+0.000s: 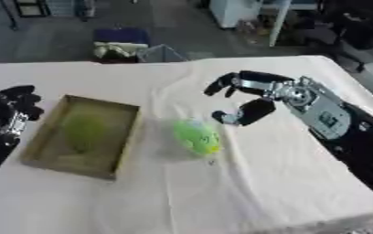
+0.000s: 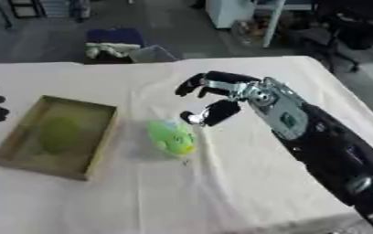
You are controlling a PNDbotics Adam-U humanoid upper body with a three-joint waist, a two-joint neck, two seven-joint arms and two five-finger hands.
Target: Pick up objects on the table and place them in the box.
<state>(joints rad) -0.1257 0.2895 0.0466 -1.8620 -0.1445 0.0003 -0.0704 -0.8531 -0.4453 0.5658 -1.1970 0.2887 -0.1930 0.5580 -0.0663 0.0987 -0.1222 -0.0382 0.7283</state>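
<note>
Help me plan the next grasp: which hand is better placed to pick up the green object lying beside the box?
Right. The right hand hangs open just above and beside the green object, while the left hand sits at the table's left edge, with the box between it and the object.

matt cloth (image 1: 246, 183) — cardboard-looking box (image 1: 38, 132)

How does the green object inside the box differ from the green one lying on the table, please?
The green object in the box lies on the floor of the box and looks dull olive; the green object on the table lies on the white cloth to the right of the box, bright lime with a yellowish patch. The boxed one looks round; the other looks longer and narrower. The right robot hand hovers open just above the table one only. Both are green.
</note>
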